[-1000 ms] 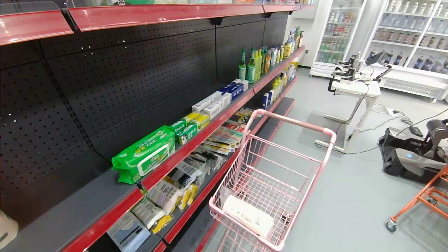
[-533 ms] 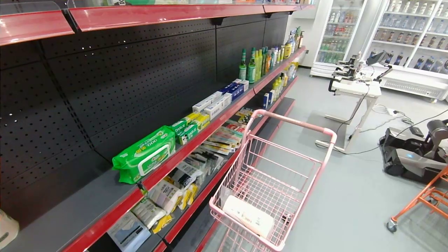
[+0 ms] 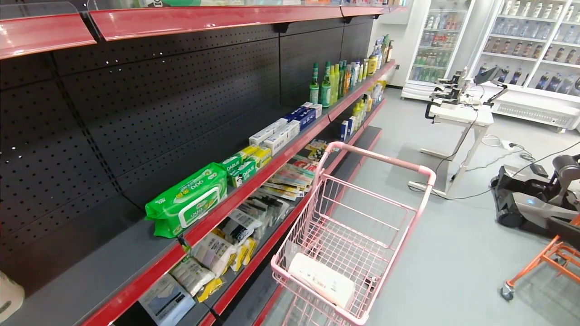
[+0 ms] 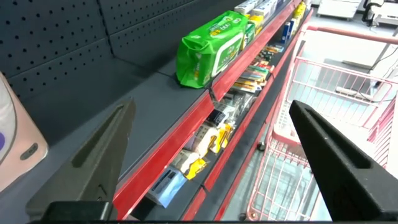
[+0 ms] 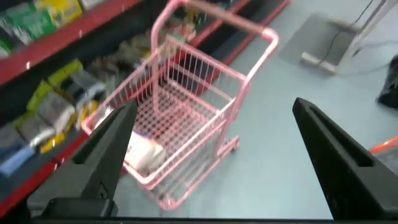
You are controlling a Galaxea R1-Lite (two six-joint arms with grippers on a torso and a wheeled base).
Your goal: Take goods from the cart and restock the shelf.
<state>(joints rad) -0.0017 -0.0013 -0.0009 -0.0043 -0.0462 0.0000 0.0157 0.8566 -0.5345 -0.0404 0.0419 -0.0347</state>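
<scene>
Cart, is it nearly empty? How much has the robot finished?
Looks mostly done: a green wipes pack sits on the shelf. In hand: nothing, the left gripper and right gripper are both open. Left: one white pack in the pink cart.

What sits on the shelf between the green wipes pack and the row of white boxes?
In the head view, green-and-yellow boxes fill that stretch, from the wipes pack to the white boxes.

Cart [image 3: 374, 156]: pink coated metal wire. Pack [image 3: 188, 199]: glossy green plastic (crinkled). Shelf [image 3: 181, 90]: matt perforated black back, glossy red edge.
</scene>
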